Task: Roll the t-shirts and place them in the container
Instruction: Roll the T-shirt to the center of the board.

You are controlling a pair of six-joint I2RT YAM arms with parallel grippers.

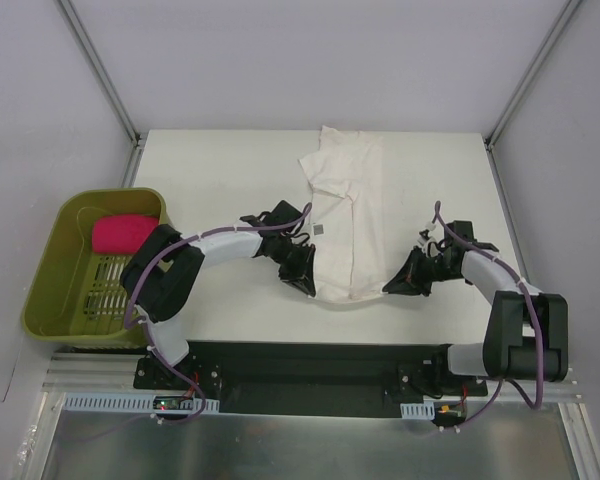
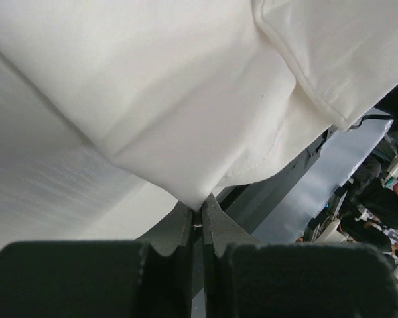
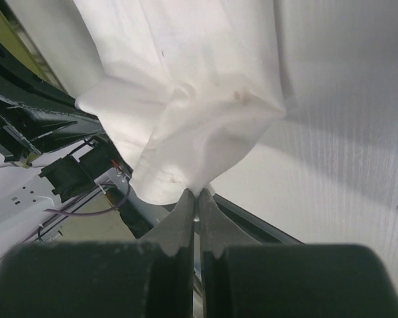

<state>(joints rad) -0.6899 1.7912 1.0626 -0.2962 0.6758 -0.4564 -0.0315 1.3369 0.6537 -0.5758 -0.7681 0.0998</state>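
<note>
Bright, even overhead light, soft shadows on the white surfaces; both wrist views blur the near jaws.

White shirt, pink bundle, perhaps olive basket

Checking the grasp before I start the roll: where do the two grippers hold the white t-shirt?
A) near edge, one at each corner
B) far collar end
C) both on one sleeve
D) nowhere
A: the left gripper and right gripper each pinch a near corner of the white t-shirt, jaws shut on cloth.
</note>
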